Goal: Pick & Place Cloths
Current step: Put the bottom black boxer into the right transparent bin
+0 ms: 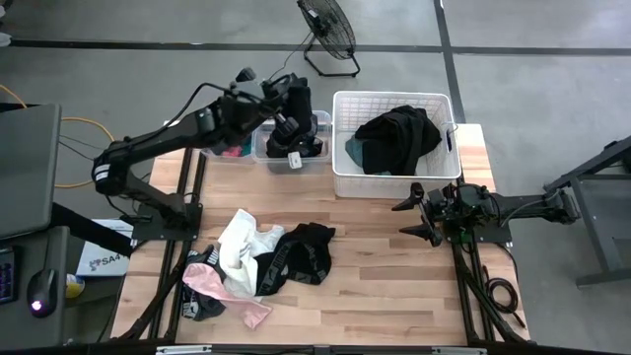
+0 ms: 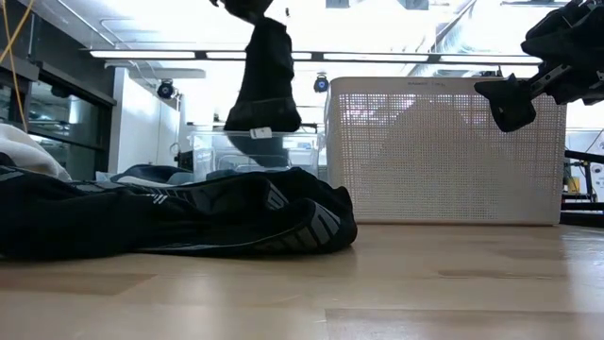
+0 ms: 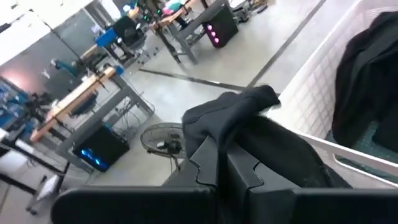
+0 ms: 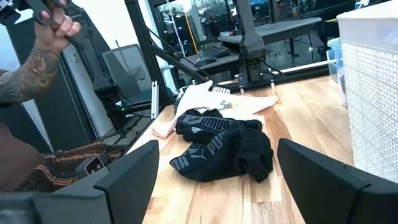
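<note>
The left gripper [image 1: 293, 126] hangs over the clear plastic bin [image 1: 264, 148] at the table's 12 o'clock edge, its fingers pinching a limp black garment [image 2: 263, 85] with a small white tag that dangles in soft folds above the bin. At 1 o'clock stands the white slatted basket [image 1: 340, 177], rigid and rectangular, holding a crumpled heap of black cloth [image 1: 402, 136] with teal beneath it. The right gripper [image 1: 422, 215] waits at 3 o'clock, just in front of the basket, fingers spread wide and empty. At 7 o'clock on the pale wooden table [image 1: 394, 286] lies a rumpled pile of cloths [image 1: 261, 261]: white, pink and black with a lettered waistband. A floor fan [image 1: 328, 35] stands beyond the table.
</note>
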Action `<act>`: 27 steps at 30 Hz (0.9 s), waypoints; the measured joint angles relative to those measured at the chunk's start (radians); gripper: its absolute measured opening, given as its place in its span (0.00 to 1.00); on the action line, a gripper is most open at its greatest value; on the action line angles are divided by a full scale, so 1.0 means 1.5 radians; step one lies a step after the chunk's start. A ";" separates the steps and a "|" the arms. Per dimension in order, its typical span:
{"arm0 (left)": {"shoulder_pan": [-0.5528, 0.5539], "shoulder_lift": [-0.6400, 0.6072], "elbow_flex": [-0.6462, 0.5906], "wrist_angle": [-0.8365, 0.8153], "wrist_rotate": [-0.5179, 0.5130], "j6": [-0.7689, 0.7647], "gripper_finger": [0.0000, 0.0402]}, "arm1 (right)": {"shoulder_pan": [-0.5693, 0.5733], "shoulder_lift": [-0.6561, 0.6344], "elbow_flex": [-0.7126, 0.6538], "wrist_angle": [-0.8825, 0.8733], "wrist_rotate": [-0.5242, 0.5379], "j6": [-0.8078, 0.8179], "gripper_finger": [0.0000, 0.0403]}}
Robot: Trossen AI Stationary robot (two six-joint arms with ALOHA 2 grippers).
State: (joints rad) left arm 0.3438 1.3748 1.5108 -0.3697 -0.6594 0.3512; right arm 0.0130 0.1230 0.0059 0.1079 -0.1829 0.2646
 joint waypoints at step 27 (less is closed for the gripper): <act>0.002 0.154 0.000 -0.099 -0.055 -0.087 0.00 | 0.000 0.000 0.000 0.000 0.000 0.000 0.79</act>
State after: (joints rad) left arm 0.3470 1.6064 1.5111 -0.5176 -0.7423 0.2210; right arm 0.0129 0.1233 0.0057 0.1076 -0.1829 0.2646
